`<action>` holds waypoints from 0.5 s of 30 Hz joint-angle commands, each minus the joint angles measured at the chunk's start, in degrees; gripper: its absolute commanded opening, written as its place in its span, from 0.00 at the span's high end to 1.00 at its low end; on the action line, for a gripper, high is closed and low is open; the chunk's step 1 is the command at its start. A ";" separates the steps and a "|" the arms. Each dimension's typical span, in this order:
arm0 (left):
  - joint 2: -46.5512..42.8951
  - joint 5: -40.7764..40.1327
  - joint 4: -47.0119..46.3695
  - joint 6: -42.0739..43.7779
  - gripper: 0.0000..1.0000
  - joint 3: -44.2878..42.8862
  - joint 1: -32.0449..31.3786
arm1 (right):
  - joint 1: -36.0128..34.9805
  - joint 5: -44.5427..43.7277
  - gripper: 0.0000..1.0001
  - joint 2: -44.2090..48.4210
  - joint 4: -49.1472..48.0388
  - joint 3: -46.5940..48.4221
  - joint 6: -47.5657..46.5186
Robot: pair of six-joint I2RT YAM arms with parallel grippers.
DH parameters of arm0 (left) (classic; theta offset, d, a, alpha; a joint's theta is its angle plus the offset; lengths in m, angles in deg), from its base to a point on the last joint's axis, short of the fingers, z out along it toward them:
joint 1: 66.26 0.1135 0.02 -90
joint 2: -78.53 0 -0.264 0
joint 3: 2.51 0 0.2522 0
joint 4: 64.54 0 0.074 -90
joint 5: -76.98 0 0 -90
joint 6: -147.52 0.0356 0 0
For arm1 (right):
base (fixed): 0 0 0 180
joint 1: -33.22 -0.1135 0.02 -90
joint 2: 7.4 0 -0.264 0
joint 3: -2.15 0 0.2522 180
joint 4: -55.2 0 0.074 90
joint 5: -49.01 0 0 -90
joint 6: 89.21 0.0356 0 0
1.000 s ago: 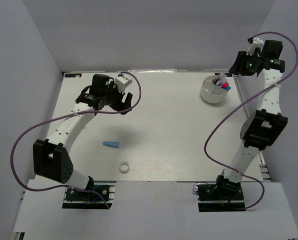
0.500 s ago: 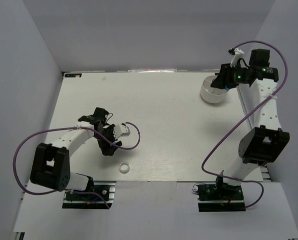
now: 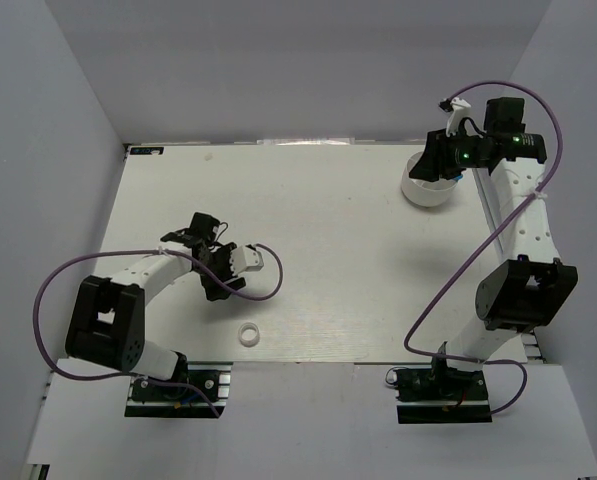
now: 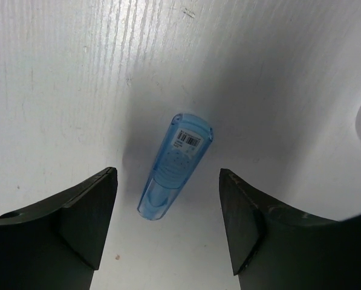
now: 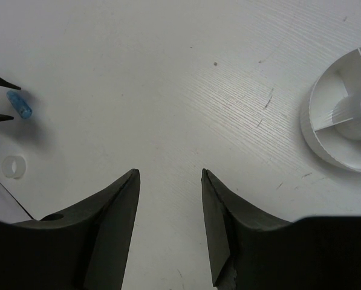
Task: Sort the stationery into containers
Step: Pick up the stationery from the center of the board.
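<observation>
Grey walls are seen on three sides of a white table [image 3: 338,260], at whose near edge two arms are bolted.

The right arm [image 3: 518,230] is stretched up to the far right corner, and a purple cable [image 3: 448,270] is looped along it. The left arm [image 3: 143,275] is folded low over the left half of the table and is trailed by a purple cable of its own [image 3: 48,290].

A round white dish [image 3: 418,190] is set at the far right of the table and is partly covered from above by the right gripper [image 3: 433,165]. In the right wrist view its inner dividers are shown at the right edge [image 5: 325,133]; what lies inside cannot be made out.

The right gripper [image 5: 170,175] is held with its jaws spread and nothing between them, above bare table to the left of the dish.

The left gripper [image 4: 168,199] is lowered to the table with its jaws parted. A light-blue tube [image 4: 175,166] is lain flat between the two fingers [image 4: 83,211], with a gap left on each side, so that it is straddled but not gripped. A barcode label is carried at its far end. From the right wrist the same tube [image 5: 19,104] is seen between two dark fingertips.

A small white tape ring [image 3: 247,334] is left flat on the table near the front edge, just beside the left gripper and apart from the tube.
</observation>
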 commanded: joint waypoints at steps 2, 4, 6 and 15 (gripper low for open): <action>1.62 1.65 -1.54 3.68 0.25 0.61 0.24 | -0.93 0.70 0.49 2.54 0.29 0.77 -0.94; 2.42 1.56 -1.89 3.68 0.27 0.52 0.24 | -1.19 0.78 0.48 2.54 0.38 0.95 -0.85; 3.47 1.04 -2.33 3.59 0.29 0.95 0.76 | -1.46 0.61 0.48 2.54 0.47 1.30 -0.85; 3.30 -3.01 -7.25 8.68 0.40 8.59 3.66 | -2.16 0.52 0.48 2.28 0.73 0.95 -1.20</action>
